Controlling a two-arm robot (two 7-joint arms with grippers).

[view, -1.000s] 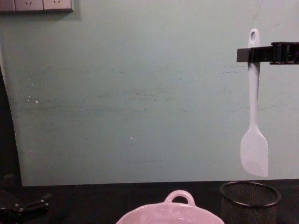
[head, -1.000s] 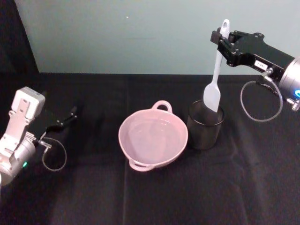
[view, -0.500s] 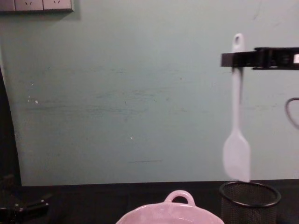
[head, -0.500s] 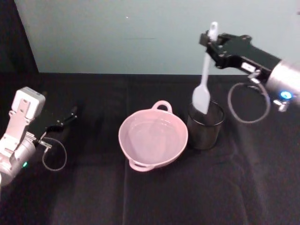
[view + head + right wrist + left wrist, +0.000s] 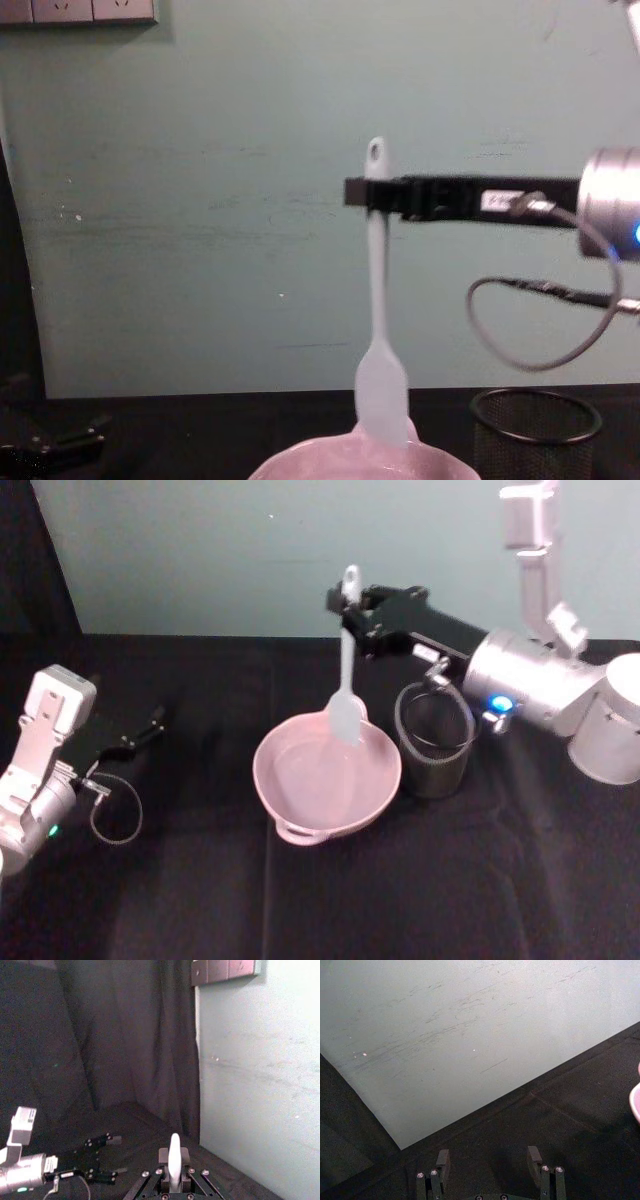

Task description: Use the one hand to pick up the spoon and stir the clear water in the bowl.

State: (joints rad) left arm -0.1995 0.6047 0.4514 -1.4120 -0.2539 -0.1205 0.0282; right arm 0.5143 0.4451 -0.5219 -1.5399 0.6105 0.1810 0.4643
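Head view: a black cloth surface runs back to a pale green wall, with a dark curtain at the far left. The right pincer is clamped on the spoon just under the hole in its handle, and the spoon hangs upright. Directly below the pincer sits the bowl with the water in it. The spoon's blade is over the far part of the bowl, near the loop handle; whether it touches the water cannot be told. Below the silver wrist behind the pincer, a black mesh cup stands just beside the bowl, and a grey cable loops above it. Well apart to the left, the left pincer lies low over the surface.

Left wrist view: the left pincer's fingers stand apart with nothing between them, above bare cloth where it meets the wall. An edge of the bowl shows to one side.

Right wrist view: the spoon's handle end stands between the closed fingers. Beyond it are the curtain and wall, and the left arm is farther off.

Chest view: sockets are high on the wall. The right pincer reaches in level, and the spoon hangs straight down from it. The blade covers the bowl's far rim, and the mesh cup is lower, toward the wrist side.
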